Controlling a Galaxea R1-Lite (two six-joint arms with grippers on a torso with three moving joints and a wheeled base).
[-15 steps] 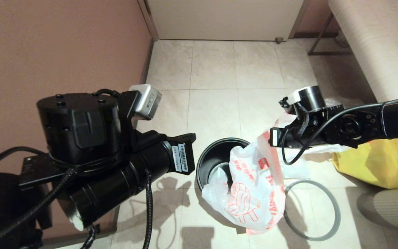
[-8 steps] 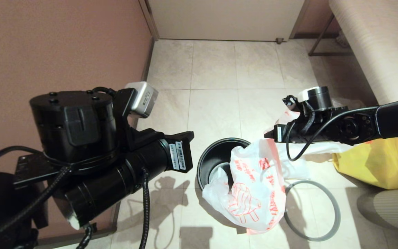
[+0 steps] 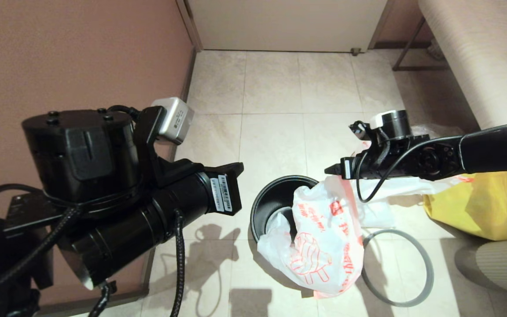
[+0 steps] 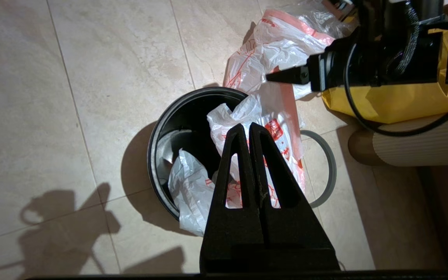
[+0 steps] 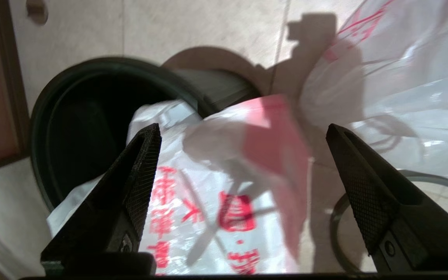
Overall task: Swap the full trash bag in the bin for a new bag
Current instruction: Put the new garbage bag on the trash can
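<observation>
The black bin [image 3: 264,202] stands on the tile floor. The new bag [image 3: 319,240], white with red print, hangs over the bin's near right rim, partly inside and partly down the outside. My right gripper [image 5: 242,128] hovers open just above the bag's orange-red hem, holding nothing. Above the bin [image 4: 158,144] my left gripper [image 4: 246,126] hangs shut and empty. The full trash bag [image 3: 405,188] lies on the floor beyond the right arm. Beside the bin lies the grey ring rim [image 3: 430,268].
A yellow fabric tote [image 3: 478,211] stands right of the bin, next to a beige ribbed roll [image 3: 500,268]. A brown wall [image 3: 82,53] runs close on the left. A bench [image 3: 469,57] stands at the far right. Open tiles lie beyond the bin.
My right gripper has opened and let go of the new bag's hem, which has sagged onto the bin rim. That gripper has shifted left. The left arm has drifted slightly left.
</observation>
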